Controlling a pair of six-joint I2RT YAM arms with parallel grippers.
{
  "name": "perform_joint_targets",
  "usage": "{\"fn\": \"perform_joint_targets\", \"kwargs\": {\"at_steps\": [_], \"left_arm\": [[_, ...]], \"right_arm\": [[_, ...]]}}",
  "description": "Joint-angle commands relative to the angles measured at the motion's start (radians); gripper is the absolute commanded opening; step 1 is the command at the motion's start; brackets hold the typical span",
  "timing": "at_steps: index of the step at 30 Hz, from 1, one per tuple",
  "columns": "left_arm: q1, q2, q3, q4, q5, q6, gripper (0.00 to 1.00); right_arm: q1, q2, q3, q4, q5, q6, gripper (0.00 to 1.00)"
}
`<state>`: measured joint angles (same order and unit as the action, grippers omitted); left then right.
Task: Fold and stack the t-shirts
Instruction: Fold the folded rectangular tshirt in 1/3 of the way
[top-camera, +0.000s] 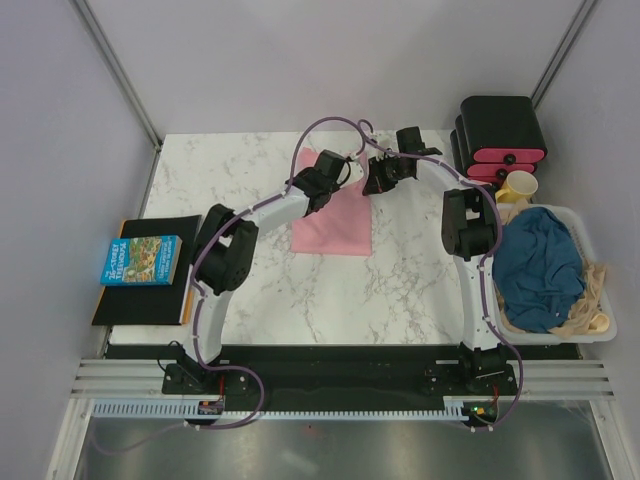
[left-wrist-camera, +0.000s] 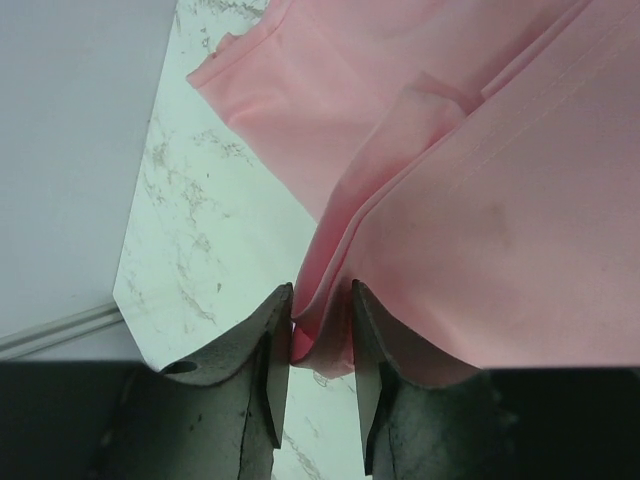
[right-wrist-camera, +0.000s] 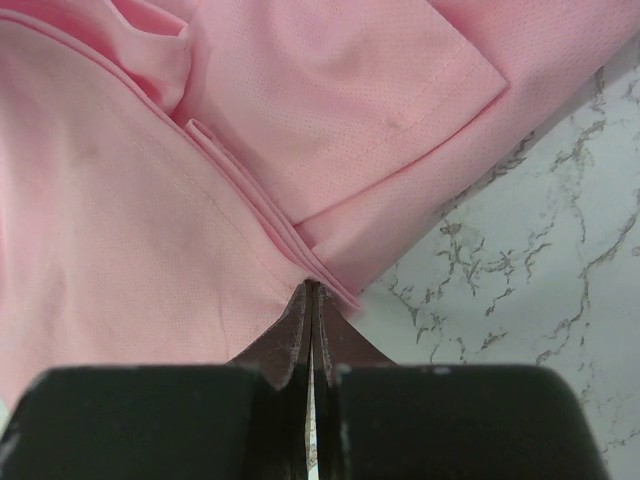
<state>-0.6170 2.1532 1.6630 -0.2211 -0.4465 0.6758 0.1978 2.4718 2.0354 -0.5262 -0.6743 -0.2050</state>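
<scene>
Two limp, light layers of pink shirt (top-camera: 335, 225), best pinched at folded edges; right gripper (right-wrist-camera: 310, 290) clamped there, left gripper (left-wrist-camera: 320, 297) loosely parted.

Your top external view looks down from high above and behind the near edge, far enough off to take in the whole marble table (top-camera: 260, 290); your left wrist view sits close behind the left gripper (left-wrist-camera: 320, 310), facing along its fingers onto the left edge of the pink t-shirt (left-wrist-camera: 500, 220); your right wrist view sits as close behind the right gripper (right-wrist-camera: 312, 300), facing the shirt's right edge; all three share that shirt and the marble beside it
</scene>
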Motion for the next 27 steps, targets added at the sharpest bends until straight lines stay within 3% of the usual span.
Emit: {"fn": "perform_joint_targets", "kwargs": {"at_steps": [1,10,13,14,16,17,19,27], "left_arm": [[0.019,0.037,0.009,0.072,-0.044,0.039,0.37],[0.045,0.096,0.038,0.115,-0.052,0.059,0.38],[0.056,0.119,0.050,0.146,-0.061,0.070,0.49],[0.060,0.126,0.056,0.150,-0.070,0.076,0.59],[0.065,0.142,0.067,0.166,-0.083,0.080,0.69],[0.066,0.145,0.070,0.175,-0.096,0.082,0.84],[0.068,0.149,0.072,0.196,-0.110,0.080,0.98],[0.080,0.125,0.069,0.302,-0.185,0.091,1.00]], "right_arm": [[0.012,-0.013,-0.024,0.017,0.033,-0.001,0.00],[0.014,-0.013,-0.026,0.015,0.045,0.009,0.00],[0.015,-0.019,-0.035,0.015,0.045,0.007,0.00],[0.015,-0.019,-0.038,0.015,0.044,0.006,0.00],[0.015,-0.022,-0.041,0.017,0.044,0.006,0.00],[0.015,-0.020,-0.043,0.015,0.044,0.004,0.00],[0.015,-0.024,-0.046,0.015,0.045,0.003,0.00],[0.023,-0.031,-0.058,0.014,0.051,-0.005,0.00]]}}
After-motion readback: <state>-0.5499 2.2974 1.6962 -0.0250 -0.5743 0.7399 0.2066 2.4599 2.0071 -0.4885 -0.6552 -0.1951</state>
